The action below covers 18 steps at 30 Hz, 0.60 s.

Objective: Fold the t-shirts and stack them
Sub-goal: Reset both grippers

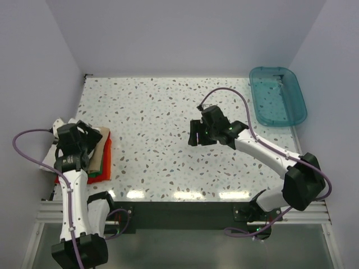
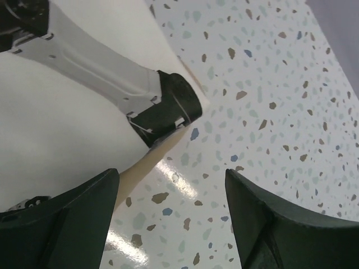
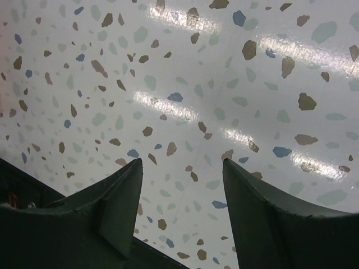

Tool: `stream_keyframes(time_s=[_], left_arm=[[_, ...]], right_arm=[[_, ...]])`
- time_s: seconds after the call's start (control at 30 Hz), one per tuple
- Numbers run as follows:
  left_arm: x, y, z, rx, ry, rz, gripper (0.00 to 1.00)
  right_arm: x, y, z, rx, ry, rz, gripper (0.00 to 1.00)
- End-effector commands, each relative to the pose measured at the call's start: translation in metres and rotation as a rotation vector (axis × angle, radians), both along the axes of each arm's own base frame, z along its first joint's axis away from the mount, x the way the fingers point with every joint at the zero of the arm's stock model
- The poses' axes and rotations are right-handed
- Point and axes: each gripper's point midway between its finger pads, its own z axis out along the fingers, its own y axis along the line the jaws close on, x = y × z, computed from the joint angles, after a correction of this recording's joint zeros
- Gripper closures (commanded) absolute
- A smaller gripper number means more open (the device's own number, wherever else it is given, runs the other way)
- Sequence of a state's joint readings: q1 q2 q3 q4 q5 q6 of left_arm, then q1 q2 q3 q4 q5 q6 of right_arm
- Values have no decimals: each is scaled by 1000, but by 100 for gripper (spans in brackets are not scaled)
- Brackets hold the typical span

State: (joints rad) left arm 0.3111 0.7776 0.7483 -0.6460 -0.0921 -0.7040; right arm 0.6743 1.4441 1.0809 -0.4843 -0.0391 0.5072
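Plainly, left gripper (image 2: 171,178) and right gripper (image 3: 182,165) agape, empty; t-shirts (image 1: 103,157) half hidden beneath left arm (image 1: 76,196).

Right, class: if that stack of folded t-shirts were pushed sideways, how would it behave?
The stack of folded t-shirts is soft cloth, so it would probably bunch rather than slide as one block. Its tan, green and red edges lie staggered, so upper layers may shear off. Low and flat, it seems unlikely to tip.

A white tabletop flecked with brown, blue and green chips (image 1: 162,112) shows bright glare strips near its front edge. A translucent teal rectangular plastic bin (image 1: 277,98) sits at its far right corner, seemingly overhanging the side. Plain grey walls (image 1: 185,33) surround it.
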Motion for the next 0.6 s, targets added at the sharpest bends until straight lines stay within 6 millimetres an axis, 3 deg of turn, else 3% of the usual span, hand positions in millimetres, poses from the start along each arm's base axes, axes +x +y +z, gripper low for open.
stream_keyframes(time_s=[0.0,0.07,0.1,0.13,0.2,0.23,0.3,0.33,0.4,0.43,0.5,0.57], left_arm=[[20,-25,25,21,-145,-191,19],[24,-44,36,23,-208,-268,18],[27,-52,45,33,-245,-297,18],[29,-71,48,25,-257,-363,17],[36,-90,53,14,-263,-406,16],[36,-116,55,5,-263,-488,16],[44,-136,57,7,-272,-513,15],[42,-164,57,-1,-273,-596,14],[50,-187,50,25,-235,-621,14],[42,-217,48,30,-225,-704,13],[40,-250,41,59,-199,-776,13],[40,-266,41,62,-210,-818,12]], right_arm=[[5,0,29,56,-105,-17,37],[3,-6,30,53,-119,-34,37],[2,-11,40,65,-149,-41,37],[0,-14,40,61,-158,-48,36],[0,-22,47,56,-190,-72,35],[-1,-26,54,65,-214,-79,35],[-2,-33,61,55,-237,-98,34],[-2,-36,68,61,-259,-105,34],[-4,-41,71,52,-272,-115,34],[-5,-43,77,58,-286,-117,34],[-7,-48,79,49,-290,-127,34],[-10,-53,86,52,-307,-136,34]])
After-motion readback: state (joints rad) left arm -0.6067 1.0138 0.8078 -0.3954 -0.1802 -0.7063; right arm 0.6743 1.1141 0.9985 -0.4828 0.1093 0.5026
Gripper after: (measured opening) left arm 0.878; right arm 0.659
